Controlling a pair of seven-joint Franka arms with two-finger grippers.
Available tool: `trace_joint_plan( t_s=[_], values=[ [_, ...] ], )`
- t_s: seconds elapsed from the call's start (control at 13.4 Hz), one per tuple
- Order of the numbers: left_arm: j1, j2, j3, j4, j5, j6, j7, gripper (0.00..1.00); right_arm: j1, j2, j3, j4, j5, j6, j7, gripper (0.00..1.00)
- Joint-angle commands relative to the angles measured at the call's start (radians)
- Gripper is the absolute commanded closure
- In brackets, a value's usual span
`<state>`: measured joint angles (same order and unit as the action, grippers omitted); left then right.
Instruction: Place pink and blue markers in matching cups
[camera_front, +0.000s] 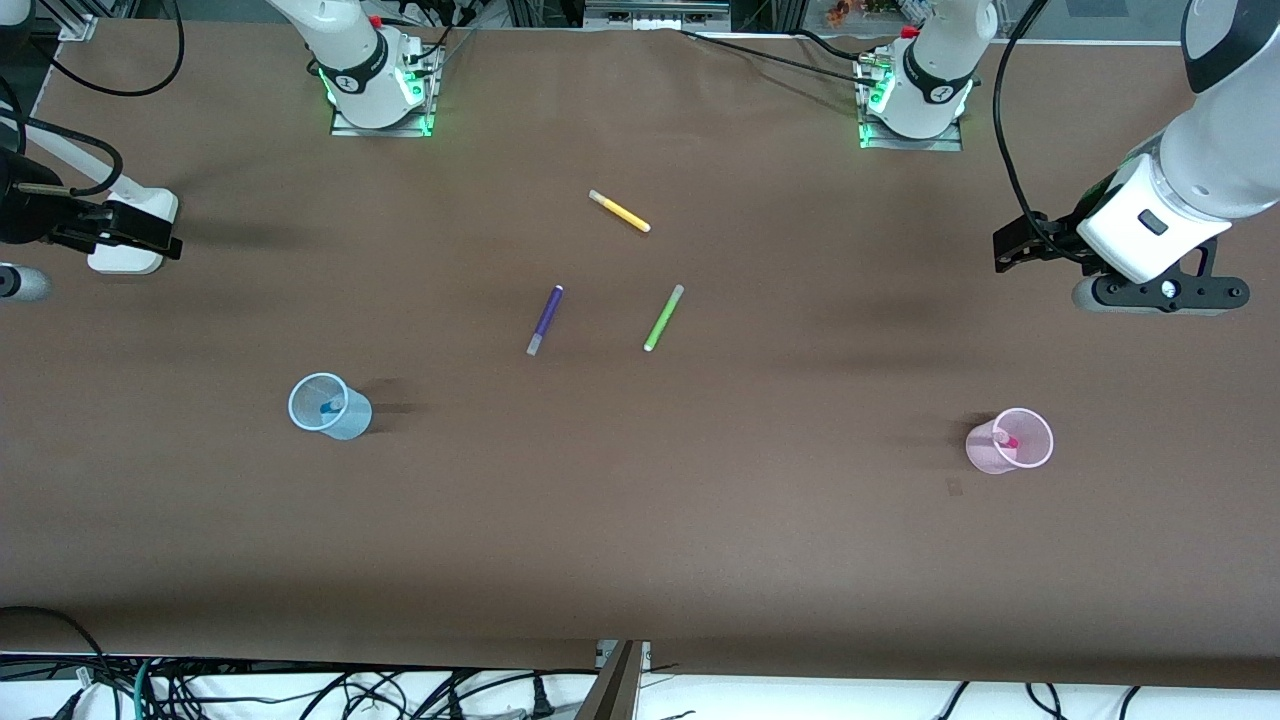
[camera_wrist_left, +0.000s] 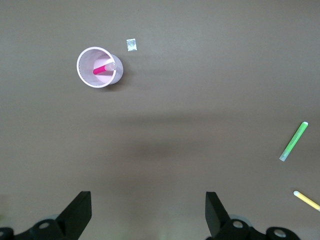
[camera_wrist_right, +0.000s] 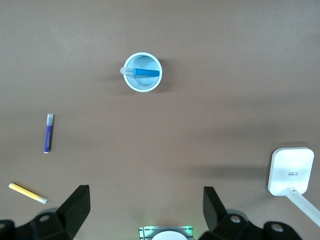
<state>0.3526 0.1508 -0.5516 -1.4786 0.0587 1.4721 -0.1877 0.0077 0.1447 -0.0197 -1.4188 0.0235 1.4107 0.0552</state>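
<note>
With the blue marker (camera_wrist_right: 146, 73) in the blue cup (camera_front: 329, 406) and the pink marker (camera_wrist_left: 102, 69) in the pink cup (camera_front: 1010, 440), both arms wait high at the table's ends, the left gripper (camera_wrist_left: 149, 214) and right gripper (camera_wrist_right: 146, 210) spread wide and empty, best kept clear of the cups.

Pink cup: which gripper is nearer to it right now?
Left. The left gripper hangs open above the table at the pink cup's end; the right gripper, also open, is at the blue cup's end.
</note>
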Motion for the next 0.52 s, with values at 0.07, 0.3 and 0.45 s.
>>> trace_joint_plan(
  t_s=[0.07,0.3,0.45],
  values=[
    [-0.010,0.016,0.005,0.027,0.023,-0.018,0.031,0.00,0.003,0.001,0.001,0.000,-0.020,-0.003,-0.018,0.00],
    [-0.382,0.004,0.381,0.027,0.020,-0.032,0.033,0.00,0.002,0.001,0.001,0.000,-0.020,-0.001,-0.018,0.00],
    [-0.529,-0.002,0.570,0.029,-0.011,-0.038,0.110,0.00,0.003,0.003,0.001,0.000,-0.019,-0.001,-0.018,0.00]
  ],
)
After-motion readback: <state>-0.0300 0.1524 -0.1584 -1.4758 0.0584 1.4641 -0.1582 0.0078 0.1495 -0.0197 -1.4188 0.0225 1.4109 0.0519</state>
